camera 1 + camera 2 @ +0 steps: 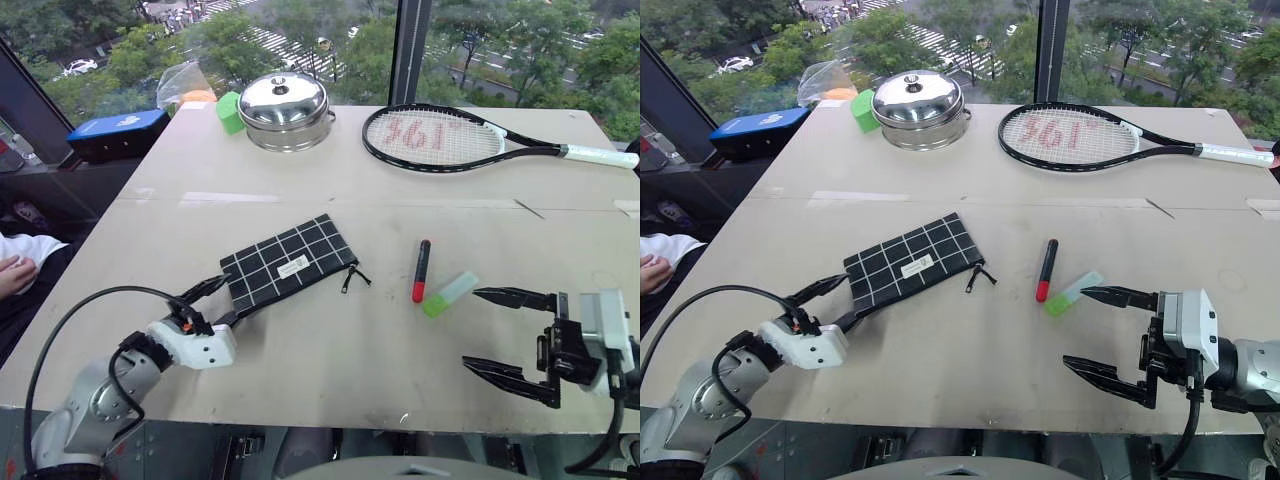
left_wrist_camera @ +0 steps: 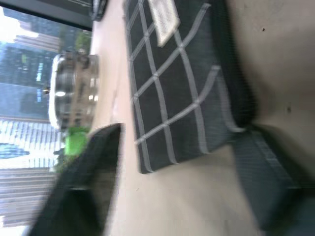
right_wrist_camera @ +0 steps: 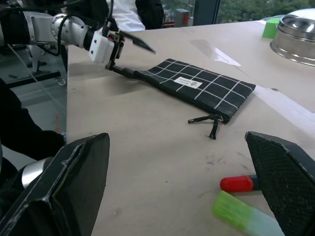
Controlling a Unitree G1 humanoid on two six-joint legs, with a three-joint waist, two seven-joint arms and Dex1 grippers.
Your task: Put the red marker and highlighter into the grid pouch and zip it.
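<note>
Grid pouch point(image 1: 288, 264) lying flat, left gripper point(image 1: 214, 302) spread around its near corner, red marker point(image 1: 421, 270) and highlighter point(image 1: 449, 294) beside its zipper end, right gripper point(image 1: 496, 331) spread wide near highlighter

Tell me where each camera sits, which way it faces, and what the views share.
Left and right eye views: on the head, looking forward and down over the table; both arms show, left hand at the grid pouch, right hand open near the red marker and highlighter.
Left wrist view: along its fingers, facing the pouch end and the steel pot.
Right wrist view: between its fingers, facing the pouch, marker, highlighter and left hand.
All views share the pouch.
</note>
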